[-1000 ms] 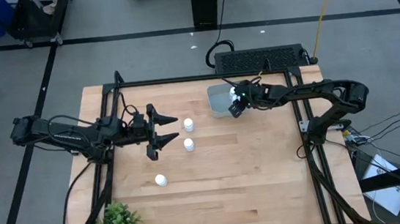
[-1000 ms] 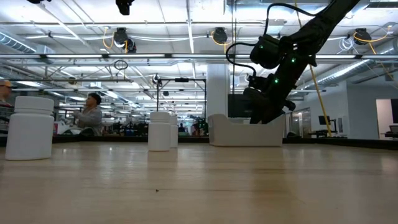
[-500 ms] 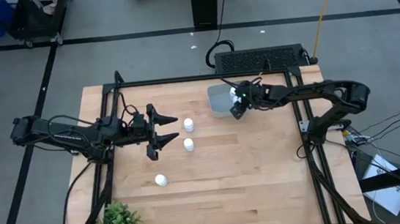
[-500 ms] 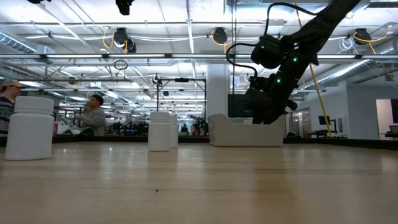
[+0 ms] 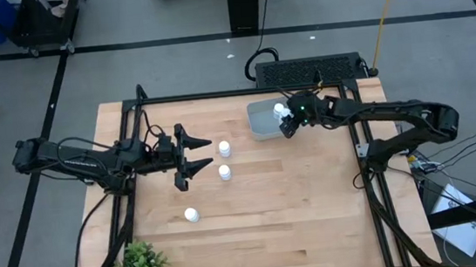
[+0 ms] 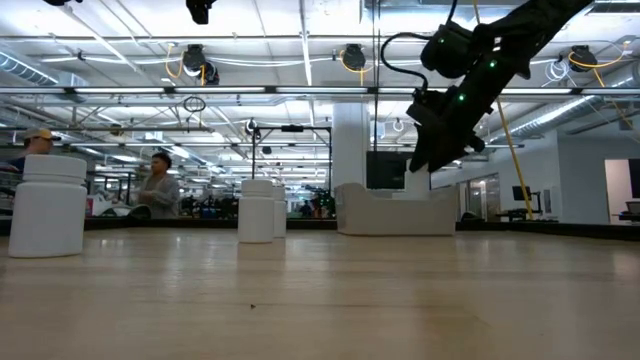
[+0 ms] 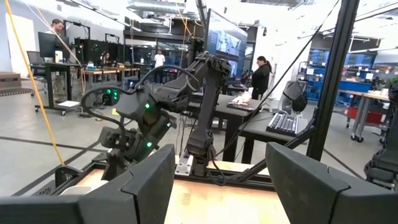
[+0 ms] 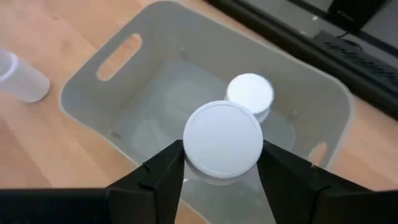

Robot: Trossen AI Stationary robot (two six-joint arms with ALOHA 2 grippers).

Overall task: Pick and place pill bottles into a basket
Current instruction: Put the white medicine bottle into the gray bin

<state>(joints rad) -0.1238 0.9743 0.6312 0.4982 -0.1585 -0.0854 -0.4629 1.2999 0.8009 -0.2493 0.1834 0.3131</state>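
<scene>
Three white pill bottles stand on their bases on the table (image 5: pixel 224 148) (image 5: pixel 224 172) (image 5: pixel 191 214). The grey-blue basket (image 5: pixel 260 119) stands at the far side, and one bottle (image 8: pixel 250 93) stands upright inside it. My right gripper (image 5: pixel 287 122) is above the basket's right part, over its rim in the low view (image 6: pixel 430 165), and is shut on another pill bottle (image 8: pixel 222 140). My left gripper (image 5: pixel 183 158) is open and empty at mid-left, its fingers pointing at the nearest bottle without touching it. My right gripper pinches the bottle between its two fingers at the sides of its round cap (image 8: pixel 189 149). The fingers come from above, slanting down. The bottle hangs upright over the inside of the basket. The cap hides its base.
A black box (image 5: pixel 311 69) lies just beyond the table's far edge behind the basket. A small green plant (image 5: pixel 137 266) stands at the near left corner. A black frame runs along the table's edges. Bare wood lies to the right and near side of the bottles.
My right gripper has risen from down at the basket's wall to above its rim, and has gone a little toward the table's right edge.
</scene>
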